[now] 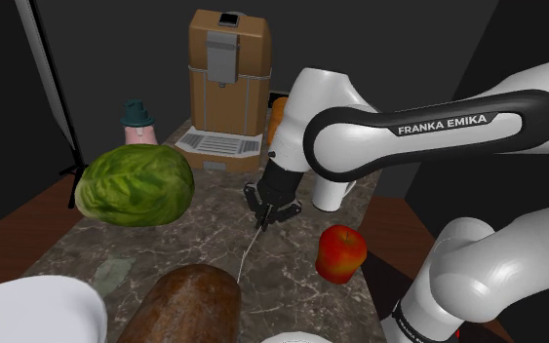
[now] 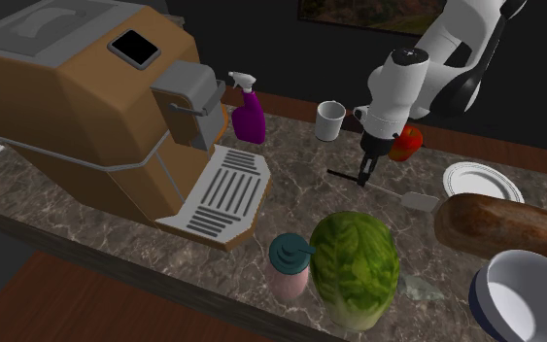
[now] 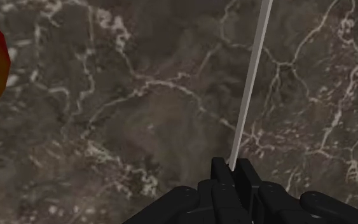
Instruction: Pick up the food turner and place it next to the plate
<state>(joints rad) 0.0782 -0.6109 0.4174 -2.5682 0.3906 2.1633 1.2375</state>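
1. Arm (image 1: 428, 122) comes in from the shoulder view's lower right, elbow high, upper link running leftward.
2. Wrist (image 2: 397, 87) is turned down, hand near vertical.
3. Gripper (image 1: 260, 221) points straight down.
4. Fingers (image 3: 219, 175) are almost together, pinching the thin shaft of the food turner (image 3: 250, 83); a narrow gap shows in the wrist view.

the end effector (image 1: 261, 221) grips the food turner (image 1: 250, 249) between cabbage (image 1: 134, 183) and apple (image 1: 341, 251).
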